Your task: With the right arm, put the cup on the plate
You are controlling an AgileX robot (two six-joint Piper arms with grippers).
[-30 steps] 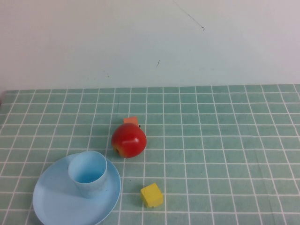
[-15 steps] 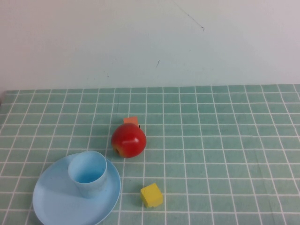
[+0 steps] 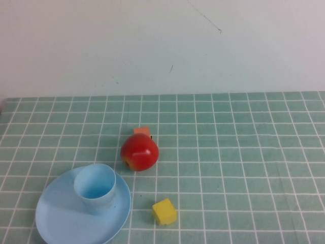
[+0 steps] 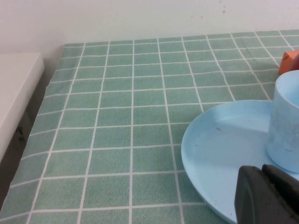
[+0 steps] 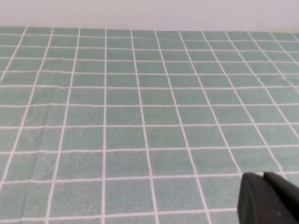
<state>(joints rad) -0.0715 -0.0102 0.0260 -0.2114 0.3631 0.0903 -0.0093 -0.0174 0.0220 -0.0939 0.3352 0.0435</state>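
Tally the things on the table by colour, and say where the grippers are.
Light blue: 2, cup on plate
Red: 1, apple
Orange: 1, block
Yellow: 1, block
Total: 5
Left gripper beside plate, shut; right gripper over bare cloth, shut.

We see the left gripper (image 4: 268, 196) as a dark tip low in the corner, its fingers pressed together, sitting in front of the plate's (image 4: 219, 154) near rim. The cup (image 4: 286, 121) stands upright on the plate. An orange object (image 4: 290, 60) peeks in behind it. Green checked tablecloth (image 4: 117, 116) underneath, white ledge (image 4: 16, 93) beside it.
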